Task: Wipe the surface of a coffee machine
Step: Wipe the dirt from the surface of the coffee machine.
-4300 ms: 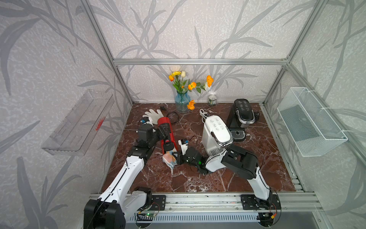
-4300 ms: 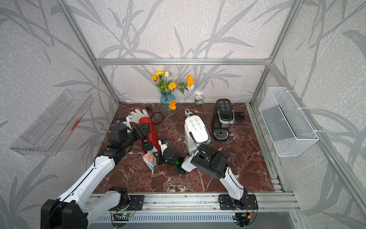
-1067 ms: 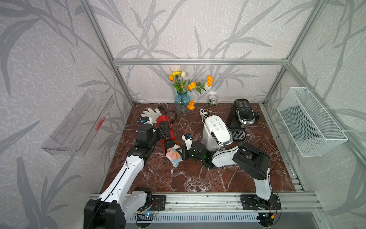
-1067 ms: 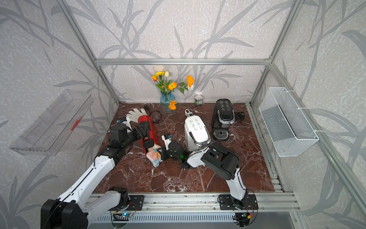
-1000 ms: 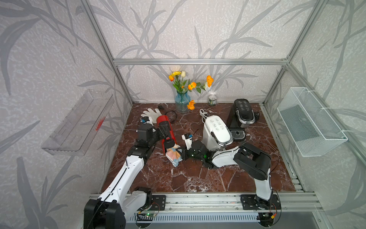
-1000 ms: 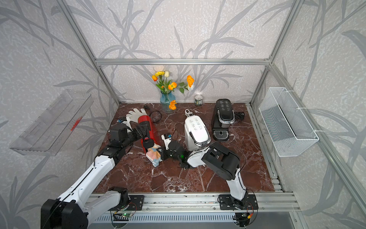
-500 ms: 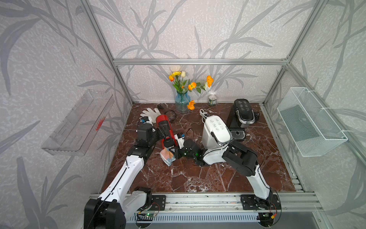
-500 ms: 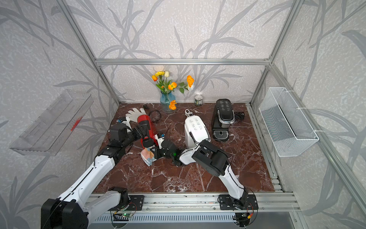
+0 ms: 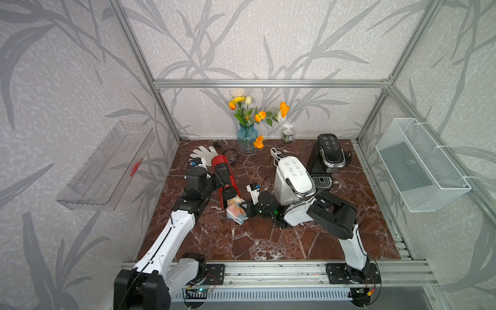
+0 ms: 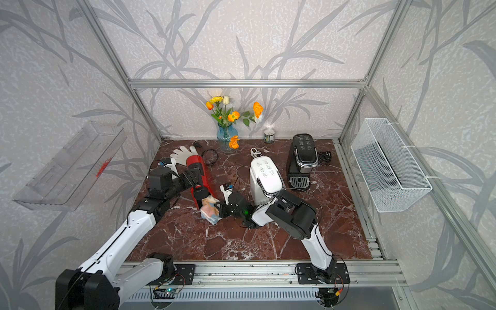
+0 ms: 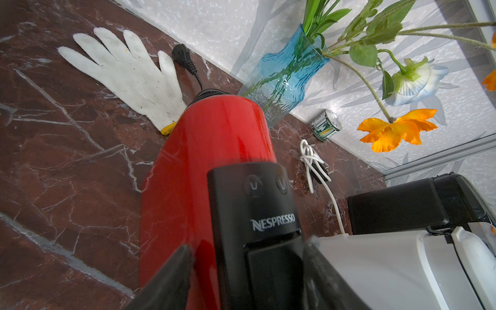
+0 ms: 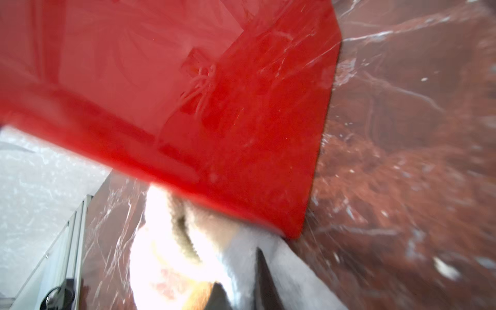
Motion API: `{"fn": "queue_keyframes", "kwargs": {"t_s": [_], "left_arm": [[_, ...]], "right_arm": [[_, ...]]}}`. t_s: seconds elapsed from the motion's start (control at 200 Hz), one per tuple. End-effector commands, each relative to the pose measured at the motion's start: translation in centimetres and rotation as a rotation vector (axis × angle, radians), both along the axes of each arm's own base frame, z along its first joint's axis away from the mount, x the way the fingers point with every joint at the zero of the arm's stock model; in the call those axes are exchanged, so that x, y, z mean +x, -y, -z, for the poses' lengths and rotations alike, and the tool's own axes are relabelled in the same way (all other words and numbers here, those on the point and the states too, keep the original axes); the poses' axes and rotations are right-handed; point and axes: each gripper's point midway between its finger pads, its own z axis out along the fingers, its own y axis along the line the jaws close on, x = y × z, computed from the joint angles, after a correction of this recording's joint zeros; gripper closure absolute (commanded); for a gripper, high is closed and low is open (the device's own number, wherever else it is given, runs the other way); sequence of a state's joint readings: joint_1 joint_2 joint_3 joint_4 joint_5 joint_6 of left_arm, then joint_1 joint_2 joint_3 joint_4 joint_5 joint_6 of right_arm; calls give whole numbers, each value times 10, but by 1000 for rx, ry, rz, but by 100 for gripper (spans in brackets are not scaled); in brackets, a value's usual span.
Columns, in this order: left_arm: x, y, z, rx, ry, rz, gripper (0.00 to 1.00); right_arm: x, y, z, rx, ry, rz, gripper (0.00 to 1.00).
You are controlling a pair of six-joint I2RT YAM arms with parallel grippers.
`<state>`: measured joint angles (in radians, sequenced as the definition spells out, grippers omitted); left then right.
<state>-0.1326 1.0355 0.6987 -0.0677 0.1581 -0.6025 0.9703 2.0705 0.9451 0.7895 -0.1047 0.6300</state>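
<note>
A red coffee machine (image 9: 224, 171) (image 10: 200, 167) (image 11: 214, 139) with a black head stands at the left of the marble table. My left gripper (image 9: 225, 180) (image 10: 196, 179) (image 11: 247, 245) is shut on it, one finger on each side of the head. A crumpled cloth (image 9: 236, 210) (image 10: 210, 210), peach, white and pale blue, is pinched in my shut right gripper (image 9: 245, 209) (image 10: 221, 209) (image 12: 239, 268). The cloth (image 12: 171, 255) presses against the lower front corner of the red body (image 12: 214, 107), low over the table.
A white coffee machine (image 9: 294, 174) stands just right of my right wrist, a black one (image 9: 328, 153) behind it. A white glove (image 9: 201, 154), a blue vase (image 9: 247, 137), a small can (image 9: 287, 135) and a white cable (image 9: 275, 154) lie behind. A wire basket (image 9: 421, 163) hangs on the right wall.
My right gripper carried the cloth left along the foot of the red machine, then back right to about where it was. The left gripper kept its hold without moving.
</note>
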Motion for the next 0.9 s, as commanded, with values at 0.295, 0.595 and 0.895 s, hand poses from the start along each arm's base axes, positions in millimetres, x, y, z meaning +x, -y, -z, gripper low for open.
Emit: {"fn": "queue_keyframes", "kwargs": {"t_s": [0.295,0.595,0.895], "left_arm": [[-24,6,43,21,-174,48,36],[-24,7,42,7,-156,49,36],[-31,1,33,22,-154,24,34]], "right_arm": [[17,69,-35,-134,114,166,100],[40,69,-57,-219,207,214,100],[48,-15,-38,-150,131,33,100]]}}
